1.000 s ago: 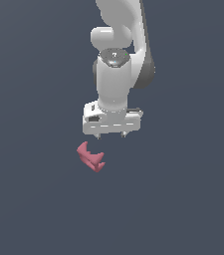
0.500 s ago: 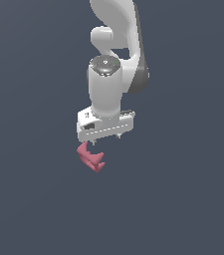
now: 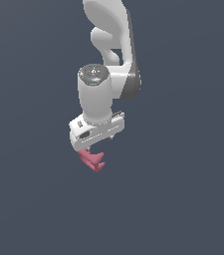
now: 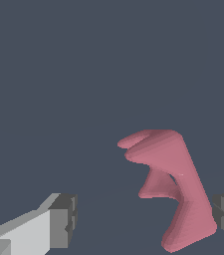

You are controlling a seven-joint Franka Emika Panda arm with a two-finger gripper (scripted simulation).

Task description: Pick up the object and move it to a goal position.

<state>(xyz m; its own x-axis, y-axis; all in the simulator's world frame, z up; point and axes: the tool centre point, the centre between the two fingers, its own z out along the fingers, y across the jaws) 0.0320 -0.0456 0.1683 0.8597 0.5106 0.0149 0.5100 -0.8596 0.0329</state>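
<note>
In the wrist view, the gripper (image 4: 143, 221) stood with its 2 fingers spread apart, one gray pad (image 4: 63, 220) well clear of the pinkish-red object (image 4: 175, 187) and the other at the frame's edge, just beside it. The object lay on the dark gray tabletop (image 4: 83, 74) between them. In the exterior view, the white arm (image 3: 106, 79) hung directly above the object (image 3: 92, 160), its gripper (image 3: 96, 142) partly covering it.
</note>
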